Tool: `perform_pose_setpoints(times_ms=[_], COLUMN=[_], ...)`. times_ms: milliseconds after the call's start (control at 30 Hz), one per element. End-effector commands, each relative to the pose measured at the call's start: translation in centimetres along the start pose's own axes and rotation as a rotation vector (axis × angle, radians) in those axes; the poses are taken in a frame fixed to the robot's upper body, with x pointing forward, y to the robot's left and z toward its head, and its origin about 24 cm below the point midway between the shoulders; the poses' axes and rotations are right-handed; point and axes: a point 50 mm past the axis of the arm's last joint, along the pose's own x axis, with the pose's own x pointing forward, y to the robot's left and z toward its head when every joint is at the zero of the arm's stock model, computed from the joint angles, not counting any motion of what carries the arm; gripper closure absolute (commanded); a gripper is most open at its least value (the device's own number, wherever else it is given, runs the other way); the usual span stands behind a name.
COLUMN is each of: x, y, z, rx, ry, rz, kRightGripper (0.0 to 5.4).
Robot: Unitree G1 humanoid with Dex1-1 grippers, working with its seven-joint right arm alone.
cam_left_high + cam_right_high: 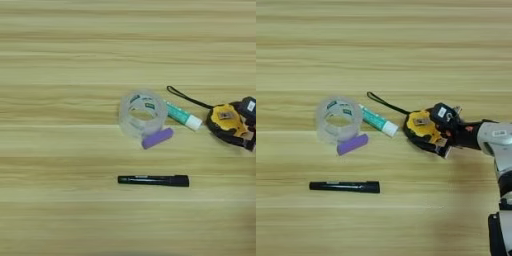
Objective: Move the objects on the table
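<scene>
Near the right edge lies the yellow-black tape measure (421, 127), its black strap (383, 102) trailing up-left. My right gripper (440, 131) comes in from the right, one black finger above the case and one below it, shut on the tape measure. The silver forearm (499, 142) shows only in the right eye view. The clear tape roll (125, 119) lies flat at the centre. A short purple cylinder (157, 138) touches its lower right rim. From behind the roll, the green-white tube (182, 116) points toward the tape measure. The slim black marker (153, 180) lies level below them.
The light wooden table (60, 60) fills both views, its grain running in horizontal bands. A dark part of my body (498, 235) shows at the bottom right corner.
</scene>
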Motion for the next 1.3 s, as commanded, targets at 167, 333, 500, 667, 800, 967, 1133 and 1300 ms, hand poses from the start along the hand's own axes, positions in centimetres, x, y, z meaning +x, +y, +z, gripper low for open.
perform_pose_setpoints(times_ms=[167,333,500,667,800,967,1133,1300], x=[-1.4,-1.4,-1.4,-1.5,-1.5,-1.6,-1.8,-2.0], y=[-3.3,-3.5,-3.7,-3.8,-3.8,-3.5,-2.7,-2.0], z=[2.3,2.5,3.0,3.4,4.1,5.1,6.6,7.4], rx=[-0.063,-0.059,-0.061,-0.065,-0.084,-0.124,-0.166,-0.180], ry=[-0.018,-0.026,-0.050,-0.079,-0.113,-0.156,-0.212,-0.240], rz=[-0.162,-0.173,-0.182,-0.190,-0.183,-0.169,-0.138,-0.118], kRightGripper=[0.08,0.03,0.03,0.03,0.03,0.03,0.03,0.03])
